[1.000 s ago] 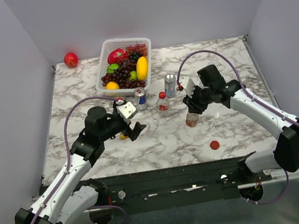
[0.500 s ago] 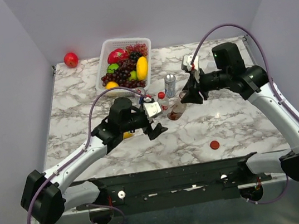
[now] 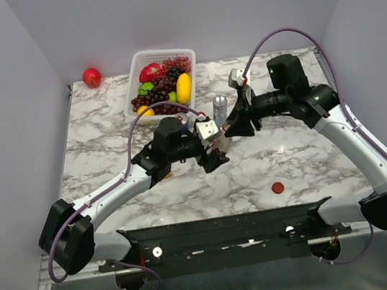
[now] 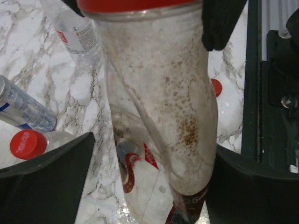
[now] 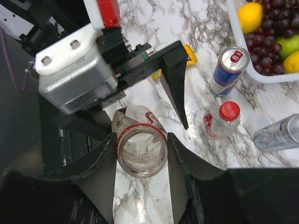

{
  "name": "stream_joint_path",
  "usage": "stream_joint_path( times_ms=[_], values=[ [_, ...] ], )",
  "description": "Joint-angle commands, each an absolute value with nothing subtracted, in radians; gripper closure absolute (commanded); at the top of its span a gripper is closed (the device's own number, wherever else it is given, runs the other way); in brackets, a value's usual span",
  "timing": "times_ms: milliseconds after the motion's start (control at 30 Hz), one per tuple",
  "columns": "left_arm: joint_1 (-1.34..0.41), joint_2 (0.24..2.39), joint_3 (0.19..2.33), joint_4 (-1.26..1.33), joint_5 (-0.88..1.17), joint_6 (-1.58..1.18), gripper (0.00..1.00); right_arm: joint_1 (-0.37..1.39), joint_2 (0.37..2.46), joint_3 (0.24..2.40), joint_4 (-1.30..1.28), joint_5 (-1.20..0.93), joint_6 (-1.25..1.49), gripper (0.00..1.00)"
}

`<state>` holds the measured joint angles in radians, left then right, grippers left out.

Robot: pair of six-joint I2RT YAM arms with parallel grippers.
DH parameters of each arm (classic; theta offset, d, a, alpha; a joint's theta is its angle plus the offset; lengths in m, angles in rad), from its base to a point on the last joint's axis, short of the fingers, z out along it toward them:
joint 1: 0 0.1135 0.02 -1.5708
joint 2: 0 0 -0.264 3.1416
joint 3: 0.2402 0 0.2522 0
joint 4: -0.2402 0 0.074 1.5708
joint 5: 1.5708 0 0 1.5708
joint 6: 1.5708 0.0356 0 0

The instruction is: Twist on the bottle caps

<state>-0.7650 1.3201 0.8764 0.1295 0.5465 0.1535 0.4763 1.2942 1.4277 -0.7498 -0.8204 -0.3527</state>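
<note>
Pinching a short, uncapped bottle (image 4: 159, 93) at its red collar, the right claw (image 5: 141, 158) holds it over the middle of the desk (image 3: 103, 122). The left claw (image 3: 216, 158) is spread, one finger on each side of the bottle's lower body, with a gap showing on one side. A loose red cap (image 3: 278, 188) lies near the desk's front edge, well apart. A second short bottle (image 5: 219, 122), capped red, stands beside a soda can (image 5: 228, 70).
</note>
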Motion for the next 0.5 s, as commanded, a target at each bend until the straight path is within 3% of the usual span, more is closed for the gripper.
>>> stream_joint_path(
  times_ms=[0,100,167,200,233,267,333,467],
  values=[
    [-0.772,1.335,0.908,0.166,0.624,0.149,0.19,0.492,1.298,1.439,-0.706,-0.871,-0.308,0.82],
    [-0.769,1.333,0.916,0.149,0.64,0.176,0.42,0.494,1.296,1.431,-0.71,-0.868,-0.31,0.79],
    [-0.767,1.325,0.913,0.137,0.621,0.187,0.56,0.494,1.298,1.436,-0.725,-0.842,-0.31,0.62],
    [-0.765,1.312,0.905,0.132,0.611,0.192,0.58,0.494,1.293,1.44,-0.735,-0.818,-0.31,0.52],
    [-0.764,1.302,0.902,0.123,0.601,0.196,0.59,0.492,1.284,1.46,-0.745,-0.778,-0.311,0.35],
    [-0.761,1.289,0.9,0.089,0.592,0.205,0.59,0.489,1.267,1.468,-0.762,-0.652,-0.322,0.29],
    [-0.747,1.244,0.888,0.045,0.568,0.244,0.61,0.45,1.189,1.448,-0.765,-0.585,-0.445,0.24],
    [-0.732,1.149,0.839,-0.063,0.526,0.33,0.75,0.403,1.071,1.225,-0.877,-0.565,-0.777,0.25]
  ],
)
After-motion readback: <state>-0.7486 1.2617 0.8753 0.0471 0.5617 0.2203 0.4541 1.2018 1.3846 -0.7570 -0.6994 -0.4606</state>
